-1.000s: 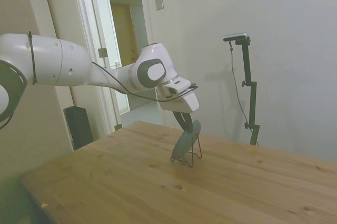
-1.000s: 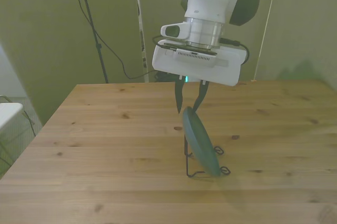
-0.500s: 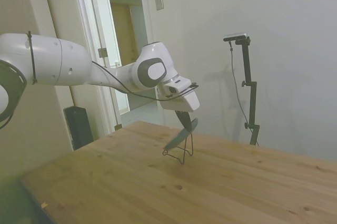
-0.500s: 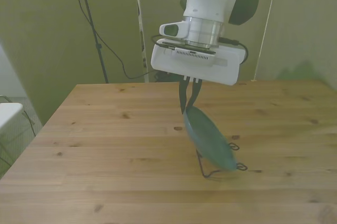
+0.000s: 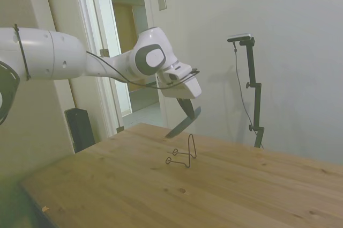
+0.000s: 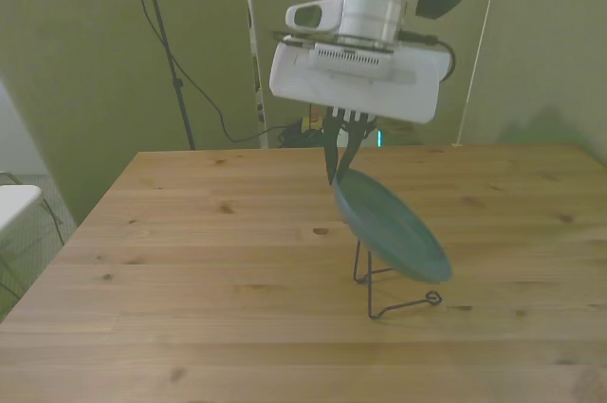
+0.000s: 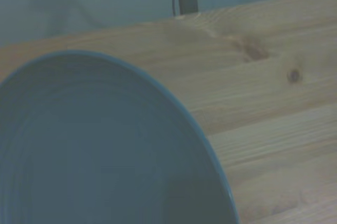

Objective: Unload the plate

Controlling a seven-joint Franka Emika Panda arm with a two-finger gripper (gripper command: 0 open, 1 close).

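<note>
My gripper (image 6: 340,164) (image 5: 188,114) is shut on the upper rim of the plate (image 6: 389,228) (image 5: 181,123), a small dark grey-green dish that hangs tilted in the air above the table. Below it the thin black wire stand (image 6: 389,291) (image 5: 183,155) rests on the wooden table with nothing in it. The plate's edge is clear of the stand. In the wrist view the plate (image 7: 100,150) fills the lower left of the picture, with bare wood beyond it.
The wooden table (image 6: 190,261) (image 5: 241,190) spreads around the stand on all sides. An open doorway (image 5: 126,61) and a dark box on the floor (image 5: 80,127) lie behind the arm in the side view.
The gripper has risen with the plate in it, lifting it out of the wire stand. The stand has settled back on the table, slightly shifted.
</note>
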